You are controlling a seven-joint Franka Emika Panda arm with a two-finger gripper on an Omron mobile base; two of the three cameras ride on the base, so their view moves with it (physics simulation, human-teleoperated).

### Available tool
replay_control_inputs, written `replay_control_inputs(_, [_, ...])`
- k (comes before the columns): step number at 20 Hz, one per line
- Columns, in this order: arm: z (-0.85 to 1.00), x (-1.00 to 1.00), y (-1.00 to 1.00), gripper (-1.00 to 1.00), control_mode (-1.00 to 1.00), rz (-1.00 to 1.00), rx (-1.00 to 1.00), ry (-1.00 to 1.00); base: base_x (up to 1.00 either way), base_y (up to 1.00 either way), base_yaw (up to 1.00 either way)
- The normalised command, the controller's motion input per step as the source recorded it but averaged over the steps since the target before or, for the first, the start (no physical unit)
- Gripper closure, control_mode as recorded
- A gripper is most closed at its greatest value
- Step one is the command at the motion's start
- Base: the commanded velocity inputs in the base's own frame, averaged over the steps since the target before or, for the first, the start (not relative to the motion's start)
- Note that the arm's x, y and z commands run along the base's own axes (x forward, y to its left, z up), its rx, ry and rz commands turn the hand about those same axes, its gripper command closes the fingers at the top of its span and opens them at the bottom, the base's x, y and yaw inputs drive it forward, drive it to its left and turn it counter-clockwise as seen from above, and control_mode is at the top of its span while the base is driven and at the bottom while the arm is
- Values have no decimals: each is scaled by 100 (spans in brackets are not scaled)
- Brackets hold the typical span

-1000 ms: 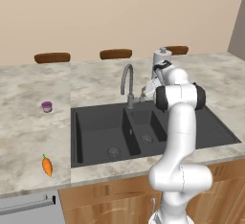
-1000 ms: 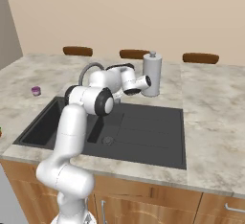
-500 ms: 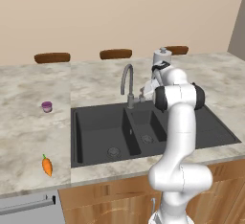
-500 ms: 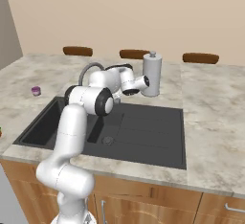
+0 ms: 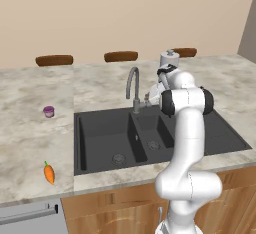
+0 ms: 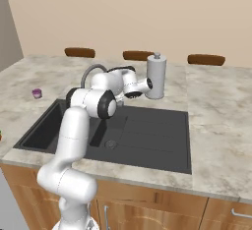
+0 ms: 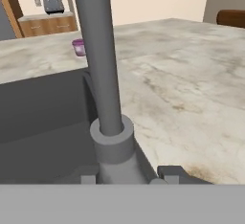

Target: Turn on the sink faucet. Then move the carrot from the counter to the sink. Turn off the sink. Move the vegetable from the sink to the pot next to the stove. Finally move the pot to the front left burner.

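The sink faucet (image 5: pixel 132 87), a grey gooseneck, rises behind the divider of the dark double sink (image 5: pixel 100 143). My gripper (image 5: pixel 149 98) hangs low just to the right of its base. In the hand view the faucet stem (image 7: pixel 98 60) and its collar (image 7: pixel 112 141) stand right ahead of my gripper (image 7: pixel 129 177). Its fingertips (image 7: pixel 172 173) stand apart, with nothing seen gripped between them. A small stub of the lever (image 7: pixel 155 181) shows beside the right tip. The orange carrot (image 5: pixel 49 173) lies on the counter (image 5: pixel 30 143) left of the sink, far from the hand.
A small purple cup (image 5: pixel 48 111) stands on the counter left of the sink, also seen as the purple cup (image 7: pixel 79 47). The white paper-towel roll (image 5: pixel 169 60) stands close behind my hand. Brown chair backs (image 5: pixel 120 56) line the counter's far edge.
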Motion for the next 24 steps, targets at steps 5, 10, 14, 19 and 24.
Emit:
replay_control_inputs(5, [0, 0, -4, 100, -100, -2, 0, 0, 0, 0, 0])
replay_control_inputs(10, [-9, 0, -30, 100, -100, -12, 0, -1, 0, 0, 0])
replay_control_inputs(14, [-23, 1, -52, 100, -100, -12, 3, 0, 0, 0, 0])
replay_control_inputs(19, [-36, 3, -74, 100, -100, -5, 6, 0, 0, 0, 0])
replay_control_inputs(24, [-43, 3, -81, 100, -100, 0, 5, 0, 0, 0, 0])
